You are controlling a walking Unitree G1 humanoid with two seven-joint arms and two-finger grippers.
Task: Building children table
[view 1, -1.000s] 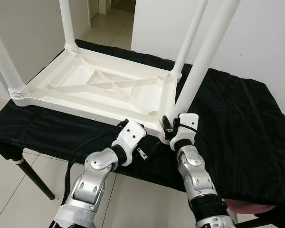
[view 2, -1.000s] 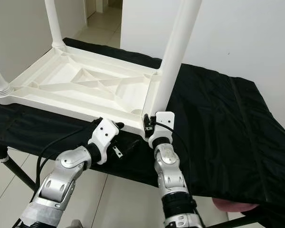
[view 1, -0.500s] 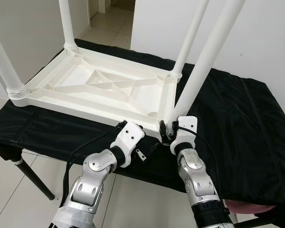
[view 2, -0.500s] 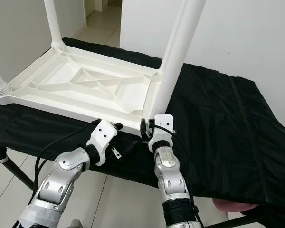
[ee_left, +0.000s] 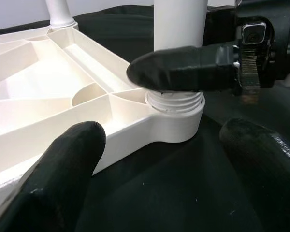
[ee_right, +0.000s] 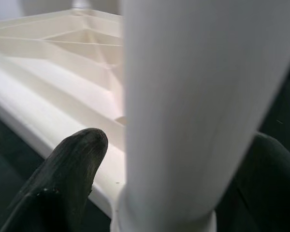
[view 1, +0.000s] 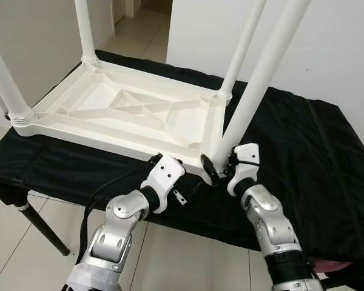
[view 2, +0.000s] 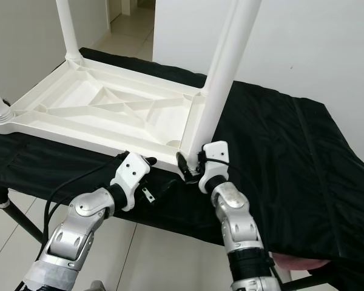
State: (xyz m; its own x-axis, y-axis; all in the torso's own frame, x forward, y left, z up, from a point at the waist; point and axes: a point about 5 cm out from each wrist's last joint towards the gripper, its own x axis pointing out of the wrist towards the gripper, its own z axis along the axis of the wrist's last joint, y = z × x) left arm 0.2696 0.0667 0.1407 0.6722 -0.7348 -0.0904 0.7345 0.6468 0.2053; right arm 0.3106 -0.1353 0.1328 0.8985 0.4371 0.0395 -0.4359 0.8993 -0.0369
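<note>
An upturned white tabletop (view 1: 127, 112) lies on the black-draped table's near edge. The right gripper (view 1: 221, 171) is open around the last leg (view 1: 255, 91) at its threaded socket; keep it plumb while twisting. The left gripper (ee_left: 159, 193) waits open beside.

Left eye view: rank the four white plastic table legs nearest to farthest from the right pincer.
1. Near-right white plastic leg, between the right pincer's fingers at its base.
2. Far-right leg, just behind it.
3. Near-left leg, across the upturned white tabletop, on the robot's left.
4. Far-left leg, at the diagonal corner.
</note>
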